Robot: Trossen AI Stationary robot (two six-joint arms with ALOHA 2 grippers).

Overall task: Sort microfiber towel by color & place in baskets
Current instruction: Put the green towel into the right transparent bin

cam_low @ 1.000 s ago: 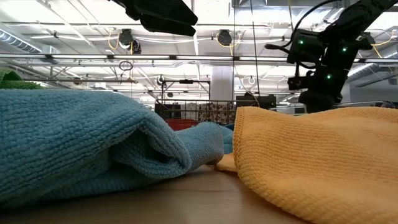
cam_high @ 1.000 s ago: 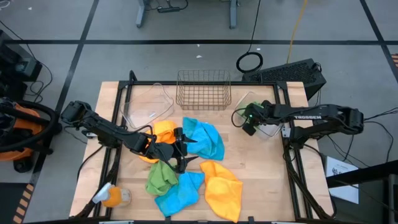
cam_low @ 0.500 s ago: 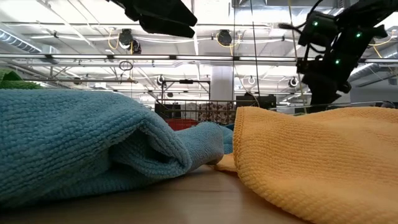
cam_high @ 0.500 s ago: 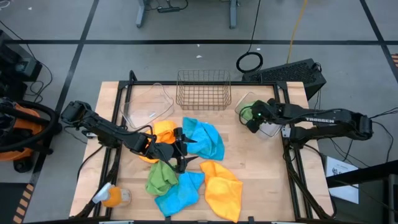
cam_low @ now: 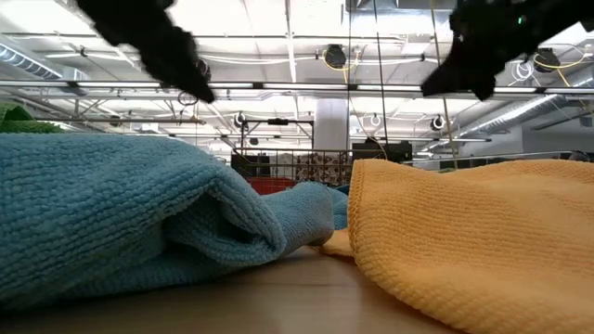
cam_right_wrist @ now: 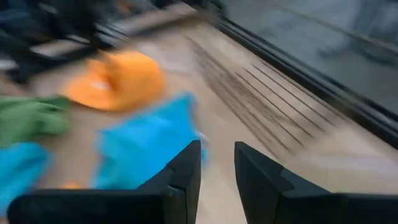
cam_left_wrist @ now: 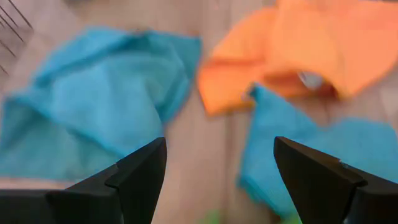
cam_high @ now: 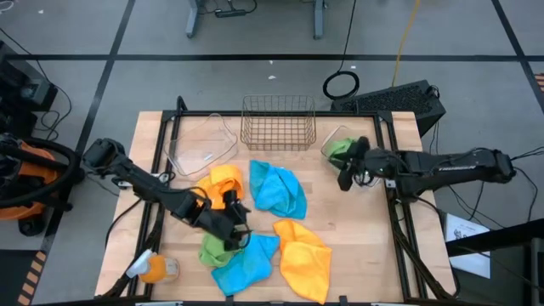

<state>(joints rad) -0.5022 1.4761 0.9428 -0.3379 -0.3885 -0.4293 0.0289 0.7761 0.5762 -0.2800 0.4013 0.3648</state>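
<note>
Five loose microfiber towels lie on the table: an orange towel [cam_high: 223, 180], a blue towel [cam_high: 279, 189], a green towel [cam_high: 212, 248], a second blue towel [cam_high: 248, 263] and a second orange towel [cam_high: 304, 259]. Another green towel [cam_high: 339, 148] lies inside the right clear bin [cam_high: 365, 177]. The copper wire basket [cam_high: 279, 121] and the left clear bin [cam_high: 202, 144] stand along the far edge. My left gripper [cam_high: 235, 224] [cam_left_wrist: 219, 180] hovers open over the near pile, at the green towel's edge. My right gripper [cam_high: 343, 176] [cam_right_wrist: 217, 180] is narrowly open, just beside the right bin.
An orange-capped bottle [cam_high: 153, 269] lies at the table's near left corner. A dark box [cam_high: 399, 99] sits beyond the far right corner. Bare wood [cam_high: 357, 229] shows right of the towels. In the low view a blue towel [cam_low: 121, 213] and an orange towel [cam_low: 473, 241] fill the foreground.
My left gripper has moved toward the near edge, from between the orange and blue towels to over the green towel. My right gripper has risen and turned. The green towel in that bin is still partly covered.
</note>
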